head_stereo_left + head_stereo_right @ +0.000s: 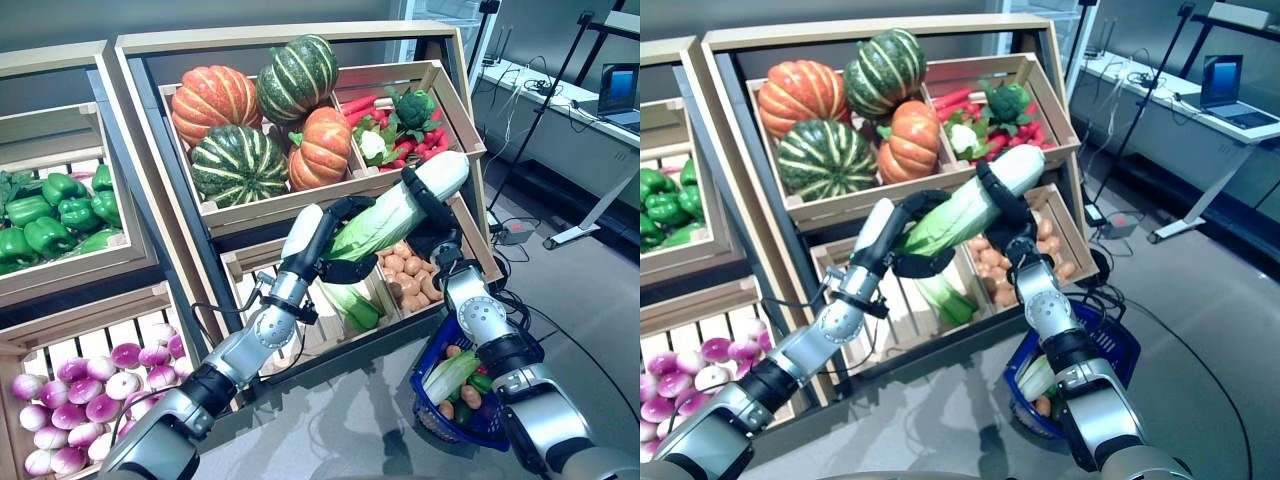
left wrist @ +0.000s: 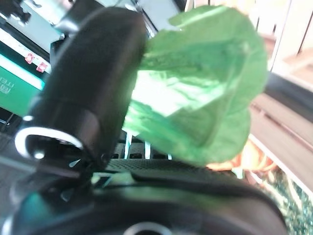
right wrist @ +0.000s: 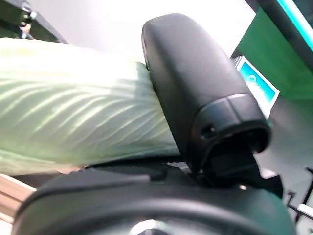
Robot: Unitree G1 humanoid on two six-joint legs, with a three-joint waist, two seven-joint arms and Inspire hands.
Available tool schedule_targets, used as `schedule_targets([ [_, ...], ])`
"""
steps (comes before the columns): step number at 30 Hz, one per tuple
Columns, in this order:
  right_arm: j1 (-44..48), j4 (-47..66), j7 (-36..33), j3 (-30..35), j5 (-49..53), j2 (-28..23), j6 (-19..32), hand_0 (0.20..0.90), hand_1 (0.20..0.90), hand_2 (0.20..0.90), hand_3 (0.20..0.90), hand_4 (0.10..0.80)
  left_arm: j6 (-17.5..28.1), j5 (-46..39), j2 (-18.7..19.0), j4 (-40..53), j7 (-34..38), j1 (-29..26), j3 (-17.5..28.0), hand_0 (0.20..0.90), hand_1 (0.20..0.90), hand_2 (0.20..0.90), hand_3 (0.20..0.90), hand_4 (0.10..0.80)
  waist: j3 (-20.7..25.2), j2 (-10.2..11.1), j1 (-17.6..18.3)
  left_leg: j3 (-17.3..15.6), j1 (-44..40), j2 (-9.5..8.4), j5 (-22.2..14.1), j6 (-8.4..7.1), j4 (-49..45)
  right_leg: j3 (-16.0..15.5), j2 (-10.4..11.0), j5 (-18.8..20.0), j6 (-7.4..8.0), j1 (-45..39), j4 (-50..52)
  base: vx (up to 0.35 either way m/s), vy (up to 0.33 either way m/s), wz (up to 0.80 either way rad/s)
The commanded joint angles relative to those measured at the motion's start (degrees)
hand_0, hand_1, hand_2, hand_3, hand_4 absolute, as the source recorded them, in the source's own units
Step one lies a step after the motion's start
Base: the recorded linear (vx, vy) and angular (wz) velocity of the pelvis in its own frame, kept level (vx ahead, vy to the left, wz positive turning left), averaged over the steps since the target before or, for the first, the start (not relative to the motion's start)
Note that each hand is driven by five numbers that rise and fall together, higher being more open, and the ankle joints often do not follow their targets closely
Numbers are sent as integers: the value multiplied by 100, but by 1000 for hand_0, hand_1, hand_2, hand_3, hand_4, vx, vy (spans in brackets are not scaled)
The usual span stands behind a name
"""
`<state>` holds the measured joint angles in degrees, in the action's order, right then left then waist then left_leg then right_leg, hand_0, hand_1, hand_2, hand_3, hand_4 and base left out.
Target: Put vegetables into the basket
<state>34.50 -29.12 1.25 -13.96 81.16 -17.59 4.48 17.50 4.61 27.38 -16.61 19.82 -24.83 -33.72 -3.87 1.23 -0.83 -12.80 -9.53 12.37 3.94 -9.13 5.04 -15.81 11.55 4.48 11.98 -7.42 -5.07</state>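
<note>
A long napa cabbage (image 1: 392, 213), white at one end and leafy green at the other, is held up in front of the shelf crates. My left hand (image 1: 322, 244) is opening round its green leafy end (image 2: 200, 98), the thumb (image 2: 93, 83) lying against the leaves. My right hand (image 1: 432, 215) is shut round its white end (image 3: 73, 127), thumb (image 3: 195, 88) over the ribs. Below my right arm, a blue basket (image 1: 492, 426) stands on the floor. It holds another cabbage (image 1: 448, 376), potatoes and a green vegetable.
The upper crate (image 1: 275, 200) holds orange and green squashes (image 1: 238, 160); beside it lie carrots, broccoli and cauliflower (image 1: 400, 125). Lower crates hold potatoes (image 1: 410, 275) and more cabbage (image 1: 352, 303). Green peppers (image 1: 50, 215) and turnips (image 1: 90, 390) fill the left shelves. A desk (image 1: 570, 110) stands at the far right.
</note>
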Motion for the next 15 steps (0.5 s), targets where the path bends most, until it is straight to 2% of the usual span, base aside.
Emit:
schedule_targets([
  [1, 1062, 38, 135, 631, -350, -250, 700, 300, 300, 300, 300, 400, 457, -489, -25, -137, -31, -467, 126, 900, 900, 900, 900, 800, 315, 145, 33, 134, 128, -322, -462, 198, -4, 209, -113, -303, -217, -131, 43, -20, -18, -5],
  [9, 716, 145, 273, 1010, -583, -644, 1031, 300, 300, 300, 300, 400, 386, -152, 53, -862, -34, -65, 442, 900, 900, 900, 900, 800, 269, 155, 70, 76, 97, -292, -469, 193, -4, 224, -115, -296, -204, -135, 27, -6, -14, -4],
  [15, 545, -13, 186, 1358, -886, -1205, 1167, 300, 300, 300, 300, 400, 220, 148, 169, -1482, -51, 273, 664, 900, 900, 900, 900, 800, 249, 167, 110, 1, 87, -271, -443, 181, -5, 269, -118, -284, -188, -117, 37, 0, 0, 0],
])
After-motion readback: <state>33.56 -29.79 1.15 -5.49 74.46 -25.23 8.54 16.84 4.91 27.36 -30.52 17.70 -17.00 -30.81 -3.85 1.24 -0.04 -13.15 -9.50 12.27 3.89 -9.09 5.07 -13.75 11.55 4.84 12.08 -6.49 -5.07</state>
